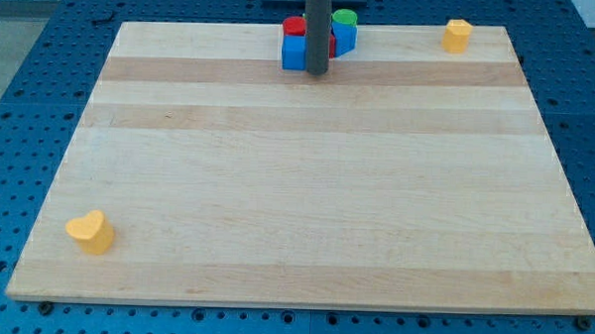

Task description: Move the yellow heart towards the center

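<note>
Nearest the camera, the yellow heart (90,231) is sitting at the board's (306,207) bottom-left corner, untouched. No pincer here: my tip (318,72) is resting well apart, beside the blue block (295,53) cluster at top. Nothing is holding anything; whole push is remaining.

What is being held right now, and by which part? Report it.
Nothing is held. My tip only rests among the cluster of blocks at the view's top, far from the yellow heart at bottom left.

yellow heart (90,231): lying flat on the board
position: the view's bottom-left corner, near the left edge
</note>
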### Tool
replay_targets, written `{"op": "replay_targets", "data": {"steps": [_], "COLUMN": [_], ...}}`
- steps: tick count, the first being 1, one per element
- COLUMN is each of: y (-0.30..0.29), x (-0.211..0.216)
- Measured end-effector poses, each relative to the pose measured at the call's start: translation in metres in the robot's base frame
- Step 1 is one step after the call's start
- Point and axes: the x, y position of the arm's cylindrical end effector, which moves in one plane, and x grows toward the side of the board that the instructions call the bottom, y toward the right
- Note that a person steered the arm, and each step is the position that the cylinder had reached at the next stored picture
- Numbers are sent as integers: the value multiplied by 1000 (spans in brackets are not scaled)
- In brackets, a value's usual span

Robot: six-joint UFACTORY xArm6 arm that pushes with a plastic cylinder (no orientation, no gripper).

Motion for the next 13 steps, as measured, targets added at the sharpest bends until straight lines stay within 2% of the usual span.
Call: {"op": "replay_targets", "data": {"steps": [1,3,4,5,6,7,11,13], "y": [-25,-164,-239,-283,-296,-285,-216,-202], "x": [36,104,172,244,309,318,224,218]}}
